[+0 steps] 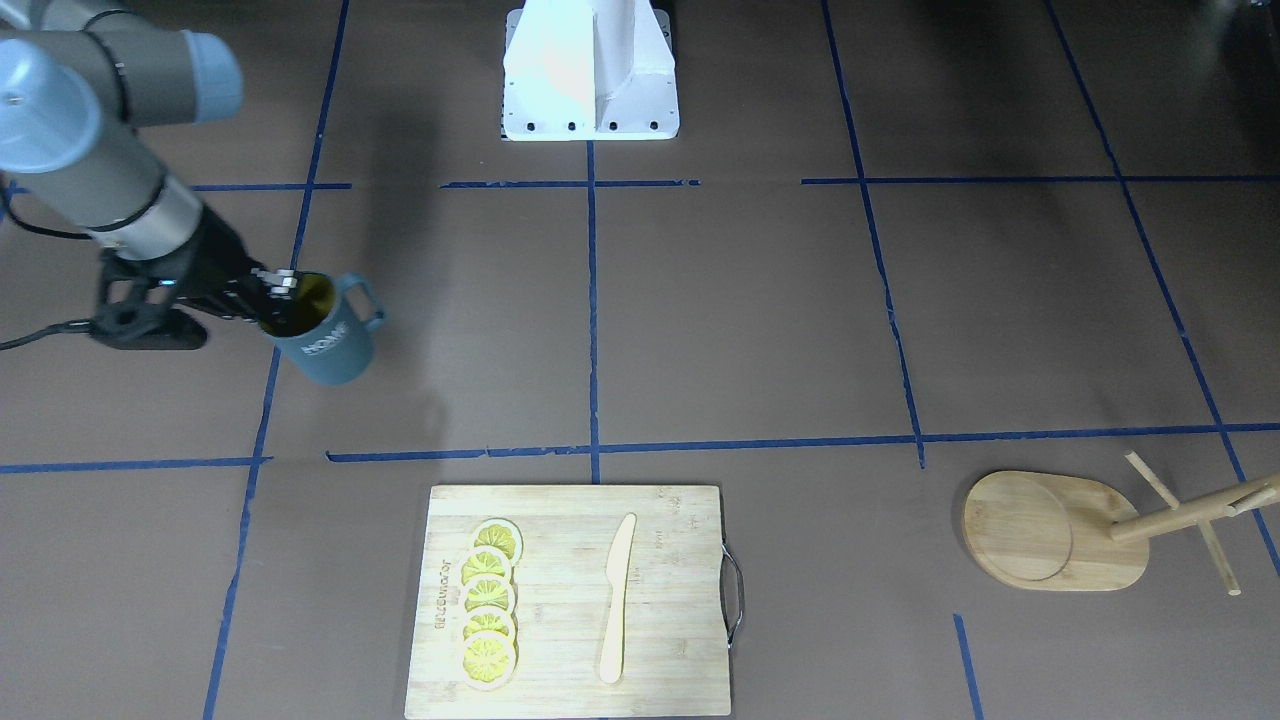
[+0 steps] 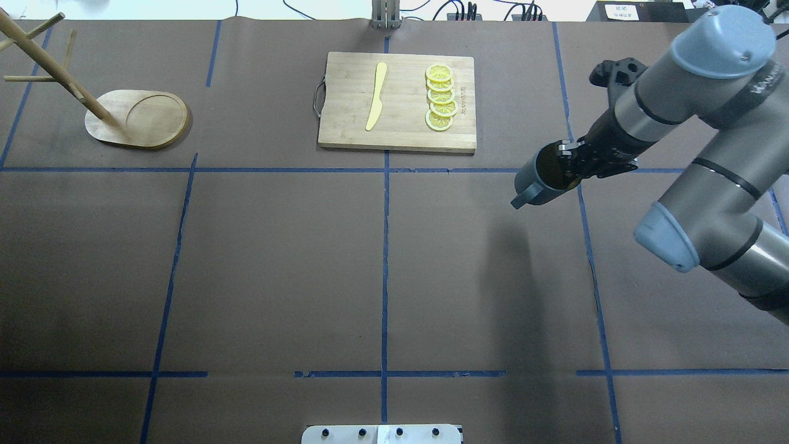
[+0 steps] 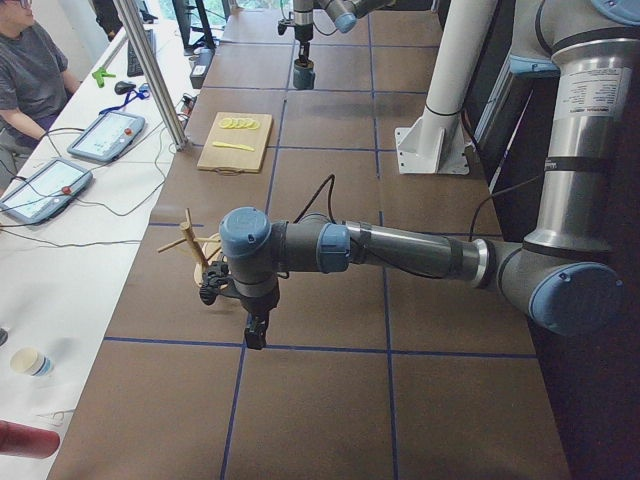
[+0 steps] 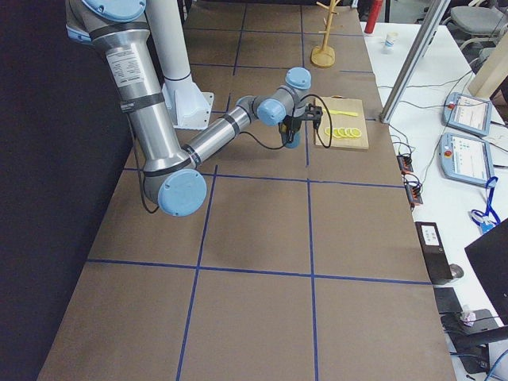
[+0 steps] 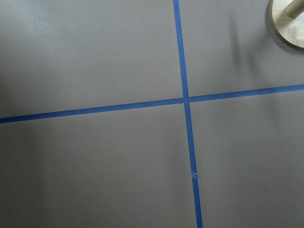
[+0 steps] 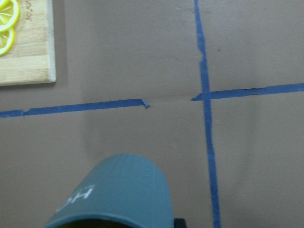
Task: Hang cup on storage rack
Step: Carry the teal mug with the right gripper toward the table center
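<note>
Pinching rim of dark blue-grey ribbed mug (image 2: 533, 183) with right gripper (image 2: 570, 166); carry handle-first to light bamboo mug tree (image 2: 102, 129); cannot tell left gripper (image 3: 255, 335) jaws.

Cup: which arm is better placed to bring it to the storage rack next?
Right, probably: the right gripper has the cup by its rim. The left gripper hangs near the storage rack but without the cup.

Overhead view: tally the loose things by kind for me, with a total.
cup: 1
storage rack: 1
cutting board: 1
wooden knife: 1
lemon slices: 5
Total: 9
</note>
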`<state>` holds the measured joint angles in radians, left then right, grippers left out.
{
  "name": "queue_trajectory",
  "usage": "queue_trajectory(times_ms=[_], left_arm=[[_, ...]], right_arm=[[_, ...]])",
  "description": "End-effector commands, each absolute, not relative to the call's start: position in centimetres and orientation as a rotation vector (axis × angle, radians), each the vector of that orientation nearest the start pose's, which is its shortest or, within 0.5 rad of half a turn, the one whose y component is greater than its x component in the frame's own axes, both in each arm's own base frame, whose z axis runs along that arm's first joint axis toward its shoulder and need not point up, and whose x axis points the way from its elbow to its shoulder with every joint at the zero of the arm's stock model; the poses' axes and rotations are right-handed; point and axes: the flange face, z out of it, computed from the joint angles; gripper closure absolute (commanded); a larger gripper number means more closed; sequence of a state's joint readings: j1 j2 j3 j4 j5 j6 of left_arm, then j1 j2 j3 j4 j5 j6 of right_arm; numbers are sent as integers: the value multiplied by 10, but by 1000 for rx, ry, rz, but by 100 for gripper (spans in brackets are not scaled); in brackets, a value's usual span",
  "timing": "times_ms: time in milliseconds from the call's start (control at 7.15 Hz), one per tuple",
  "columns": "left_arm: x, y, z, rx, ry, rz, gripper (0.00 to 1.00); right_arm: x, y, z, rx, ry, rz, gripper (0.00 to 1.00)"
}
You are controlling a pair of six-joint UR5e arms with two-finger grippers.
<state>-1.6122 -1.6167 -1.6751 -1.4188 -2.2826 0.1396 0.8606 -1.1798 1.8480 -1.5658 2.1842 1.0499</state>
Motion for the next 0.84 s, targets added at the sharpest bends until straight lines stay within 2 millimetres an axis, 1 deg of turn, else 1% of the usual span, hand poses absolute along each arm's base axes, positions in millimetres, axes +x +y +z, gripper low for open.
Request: queue_trajectory(times_ms=[0, 140, 280, 419, 559, 699], left_arm=[[-89, -504, 605, 61, 709, 93, 0], [-88, -504, 605, 61, 709, 94, 0], [-89, -504, 605, 61, 709, 93, 0], [-88, -504, 605, 61, 709, 94, 0], [-88, -504, 605, 61, 709, 94, 0], [-88, -504, 605, 59, 710, 94, 0]], right_arm=[[-384, -485, 266, -93, -875, 173, 100], [-413, -467, 254, -149, -871, 250, 100], [-443, -448, 240, -145, -856, 304, 100], [-463, -436, 227, -154, -820, 325, 100], [-491, -438, 200, -194, -784, 368, 100], [-525, -435, 186, -231, -758, 411, 100]])
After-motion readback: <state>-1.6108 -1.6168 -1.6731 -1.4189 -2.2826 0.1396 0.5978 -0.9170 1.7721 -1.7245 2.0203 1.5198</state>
